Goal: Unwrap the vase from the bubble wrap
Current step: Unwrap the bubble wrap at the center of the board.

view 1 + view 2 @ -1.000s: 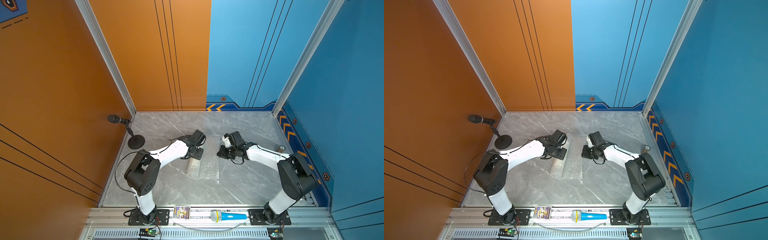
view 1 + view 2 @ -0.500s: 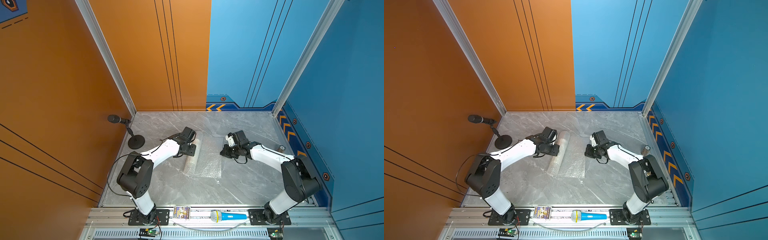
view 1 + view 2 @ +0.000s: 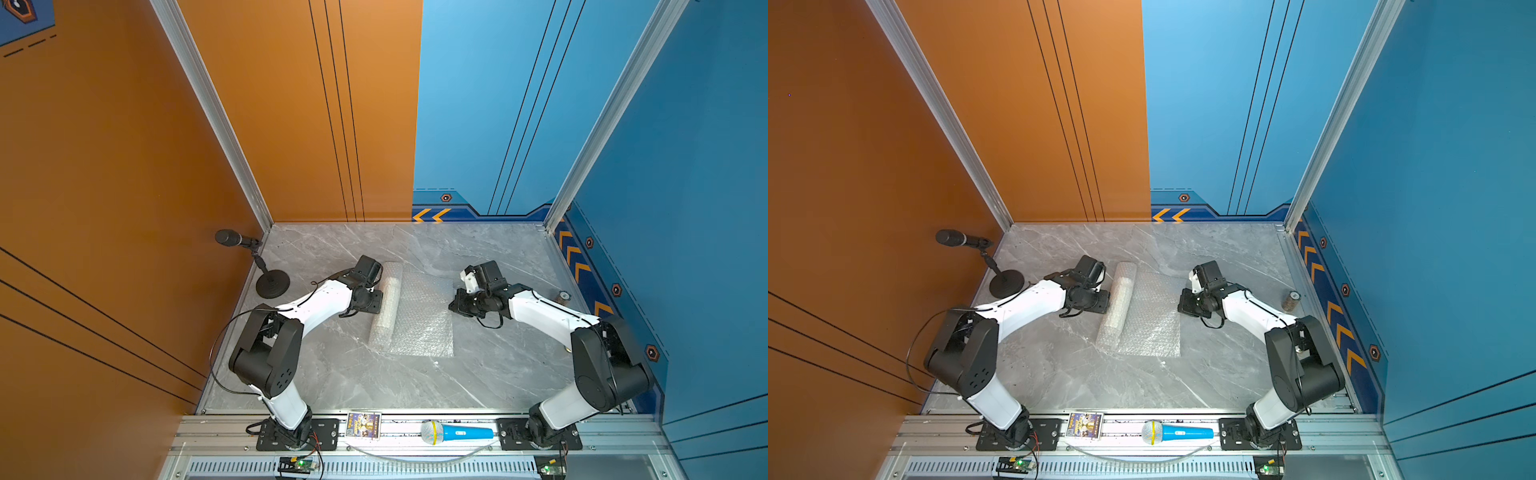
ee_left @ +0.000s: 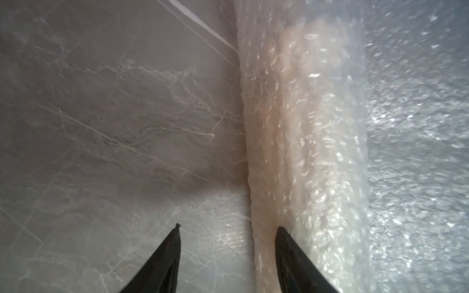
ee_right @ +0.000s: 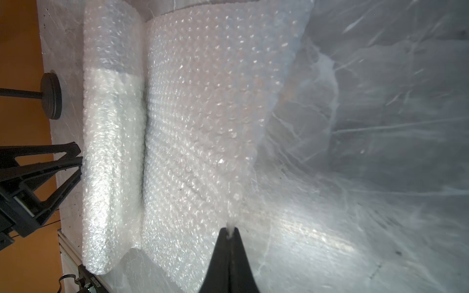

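Right end effector (image 5: 229,229) clenched on bubble wrap (image 5: 203,114) edge | left end effector (image 4: 227,227) spread, one finger against the roll | vase (image 4: 304,126) lying swaddled inside | grey marble worktop (image 3: 478,374) | orange wall (image 3: 291,124), blue wall (image 3: 498,104) | card (image 3: 363,424) print too small to read

Vase (image 4: 299,132): no clear sight of it, only a pale shape through the bubble wrap (image 3: 419,320).

Left wrist view: the rolled wrap veils the vase, so flutes, neck and rim cannot be made out, nor which end is which. The view is soft throughout, and the left jaws run off the picture's edge. In both top views the roll shows only a whitish core, and the tips of the left jaws and right jaws are too small to separate. Right wrist view: the left jaws and microphone stand (image 5: 52,95) are cut by the edge, and the far worktop (image 5: 393,114) is smeared. Small brown jar (image 3: 562,296) and printed card (image 3: 363,425): too small for detail.
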Robot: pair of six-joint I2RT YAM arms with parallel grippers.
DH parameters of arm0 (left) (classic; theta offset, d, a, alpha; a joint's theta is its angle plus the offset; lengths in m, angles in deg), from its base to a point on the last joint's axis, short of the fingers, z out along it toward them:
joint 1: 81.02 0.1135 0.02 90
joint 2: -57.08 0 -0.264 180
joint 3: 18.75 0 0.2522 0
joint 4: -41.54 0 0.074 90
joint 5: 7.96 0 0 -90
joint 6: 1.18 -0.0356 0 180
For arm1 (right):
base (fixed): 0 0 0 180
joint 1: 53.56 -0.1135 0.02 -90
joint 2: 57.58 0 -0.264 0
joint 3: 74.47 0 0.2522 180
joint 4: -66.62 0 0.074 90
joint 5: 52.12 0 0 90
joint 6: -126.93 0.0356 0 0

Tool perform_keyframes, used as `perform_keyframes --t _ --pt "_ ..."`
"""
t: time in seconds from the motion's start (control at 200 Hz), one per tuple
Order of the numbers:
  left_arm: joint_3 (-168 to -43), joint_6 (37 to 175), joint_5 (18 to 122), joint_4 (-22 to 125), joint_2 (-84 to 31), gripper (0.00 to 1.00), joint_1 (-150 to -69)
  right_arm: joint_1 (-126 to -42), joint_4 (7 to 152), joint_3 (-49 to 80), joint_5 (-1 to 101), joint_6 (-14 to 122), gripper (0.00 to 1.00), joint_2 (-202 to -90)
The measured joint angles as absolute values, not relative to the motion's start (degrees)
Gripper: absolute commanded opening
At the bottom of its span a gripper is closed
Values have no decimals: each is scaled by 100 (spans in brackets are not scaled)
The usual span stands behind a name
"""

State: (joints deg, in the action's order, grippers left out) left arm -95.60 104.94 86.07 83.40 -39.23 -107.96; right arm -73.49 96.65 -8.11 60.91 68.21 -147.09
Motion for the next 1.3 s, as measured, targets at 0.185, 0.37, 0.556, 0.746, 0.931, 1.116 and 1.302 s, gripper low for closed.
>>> perform_keyframes --t 0.185,0.37,0.556,0.746,0.931,1.116,1.302 --pt "-9519 10496 8587 8403 -3921 60 -10796 -7113 9847 -870 6078 6684 0 -14585" --pt "-9514 10538 8518 8431 -3668 60 -10803 -6912 10002 -909 6071 6583 0 -14438" --pt "-9606 10582 8507 8469 -3237 60 -11048 -6896 10045 -909 6071 6537 0 -14386" --pt "-10166 10553 8740 8571 -3390 61 -11730 -6896 10045 -909 6071 6535 0 -14386" --pt "-10799 10464 9101 8705 -4125 61 -12200 -6898 10045 -909 6075 6522 0 -14386" --pt "-11060 10402 9477 8987 -4704 61 -12344 -6898 10043 -909 6080 6520 0 -14386" --pt "-11060 10402 9650 9137 -4817 62 -12342 -6898 10041 -909 6082 6520 0 -14388"
